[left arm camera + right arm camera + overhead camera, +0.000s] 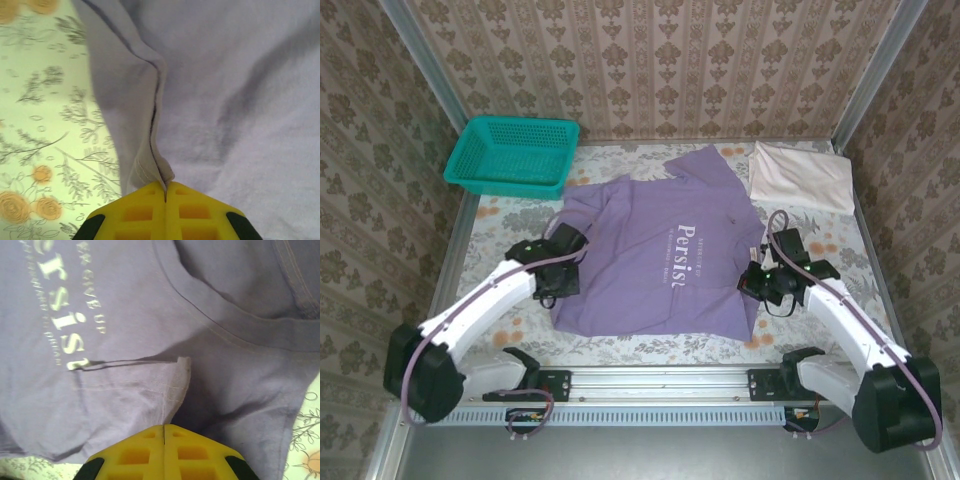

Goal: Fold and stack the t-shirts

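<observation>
The lavender-purple t-shirt (655, 255) lies spread across the middle of the table, its white lettering (685, 255) facing up. My left gripper (557, 283) is at the shirt's left edge, shut on a hemmed fold of the purple cloth (150, 167). My right gripper (757, 283) is at the shirt's right edge, shut on a stitched corner of the same shirt (175, 390). The neckline (235, 330) runs past beyond that corner. The off-white shirt (802, 175) lies folded at the back right.
A teal mesh basket (512, 155) stands at the back left corner. Floral tablecloth (45, 150) shows to the left of the shirt. Patterned walls close in the table on three sides, and a metal rail (660, 385) runs along the near edge.
</observation>
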### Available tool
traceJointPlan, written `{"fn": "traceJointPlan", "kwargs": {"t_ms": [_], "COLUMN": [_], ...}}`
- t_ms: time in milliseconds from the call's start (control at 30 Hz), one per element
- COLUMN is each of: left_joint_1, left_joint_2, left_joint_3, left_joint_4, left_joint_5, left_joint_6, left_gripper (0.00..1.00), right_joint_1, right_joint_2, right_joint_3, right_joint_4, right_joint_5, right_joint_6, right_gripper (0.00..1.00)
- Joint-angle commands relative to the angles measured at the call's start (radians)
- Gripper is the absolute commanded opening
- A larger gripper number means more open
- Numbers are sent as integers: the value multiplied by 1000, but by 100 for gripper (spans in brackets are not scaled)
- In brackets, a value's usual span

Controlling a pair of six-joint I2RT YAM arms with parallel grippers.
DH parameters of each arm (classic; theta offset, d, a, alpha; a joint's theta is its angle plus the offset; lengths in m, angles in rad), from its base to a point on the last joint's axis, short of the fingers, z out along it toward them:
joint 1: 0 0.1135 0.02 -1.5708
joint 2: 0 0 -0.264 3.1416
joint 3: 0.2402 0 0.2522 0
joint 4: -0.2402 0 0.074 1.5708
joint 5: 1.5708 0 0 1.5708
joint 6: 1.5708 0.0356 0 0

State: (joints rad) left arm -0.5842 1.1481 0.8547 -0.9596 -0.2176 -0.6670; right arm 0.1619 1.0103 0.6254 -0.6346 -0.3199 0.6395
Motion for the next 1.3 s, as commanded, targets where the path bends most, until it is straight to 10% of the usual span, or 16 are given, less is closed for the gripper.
{"fn": "traceJointPlan", "kwargs": {"t_ms": [0, 300, 733, 1267], "left_joint_1": [55, 246, 297, 471], "left_joint_2": [-120, -398, -526, 90], "left_joint_3": [-33, -74, -178, 51], "left_joint_4": [-67, -162, -238, 109], "left_joint_5": [-92, -164, -69, 185], "left_joint_6": [-91, -203, -441, -121], "left_gripper": [0, 0, 0, 0], "right_joint_1": [5, 5, 7, 4], "right_joint_2": [-77, -248, -499, 227], "right_joint_3": [18, 96, -32, 329], "right_joint_4": [40, 91, 183, 259], "right_joint_5": [-22, 41, -67, 57], "right_joint_6": [-6, -55, -20, -210], "right_gripper": [0, 0, 0, 0]}}
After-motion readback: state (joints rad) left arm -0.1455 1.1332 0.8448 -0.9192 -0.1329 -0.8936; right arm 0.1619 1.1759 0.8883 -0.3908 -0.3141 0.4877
